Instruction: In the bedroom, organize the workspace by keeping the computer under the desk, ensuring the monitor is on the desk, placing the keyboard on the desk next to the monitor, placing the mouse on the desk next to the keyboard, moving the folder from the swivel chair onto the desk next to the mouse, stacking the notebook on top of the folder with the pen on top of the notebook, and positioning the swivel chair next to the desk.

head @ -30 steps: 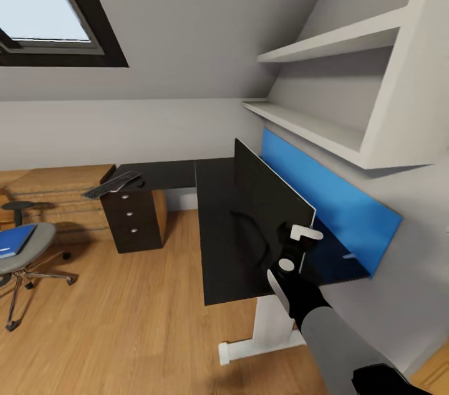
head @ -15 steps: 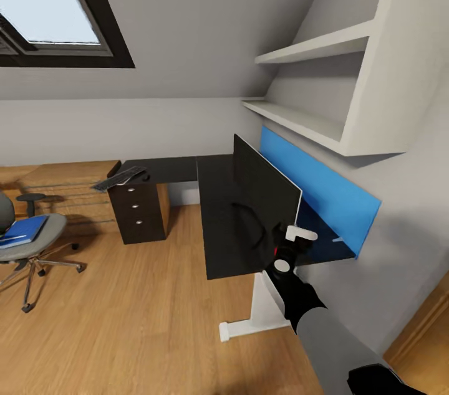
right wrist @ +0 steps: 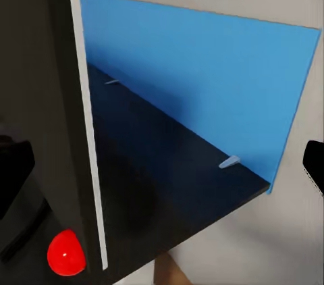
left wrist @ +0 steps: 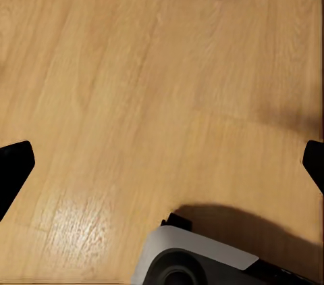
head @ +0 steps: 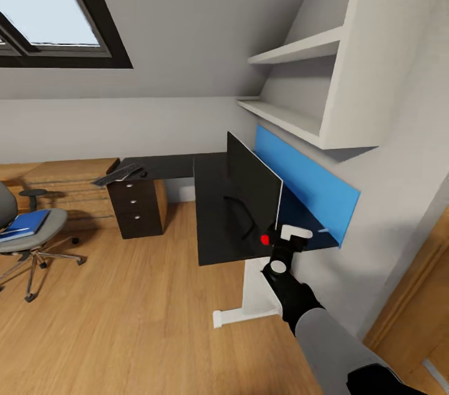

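1. Standing upright on the black surface [head: 212,208] of the L-shaped desk, the monitor [head: 249,186] faces the room, its back towards the blue wall panel [head: 305,180]; a red dot [head: 265,238] shows at its near lower corner.
2. At the surface's far end, above the dark drawer unit [head: 138,208], the keyboard [head: 118,175] lies partly over the edge.
3. The right gripper [head: 285,244] hovers just at the monitor's near edge; in the right wrist view its dark fingertips [right wrist: 15,170] sit wide apart with the monitor's pale rim [right wrist: 86,130] between them, gripping nothing.
4. The left gripper [left wrist: 162,163] points at the wood-plank floor [left wrist: 135,62], fingers spread wide and empty.
5. Well apart from the desk, the swivel chair [head: 25,230] carries the blue folder [head: 24,223] on its seat.
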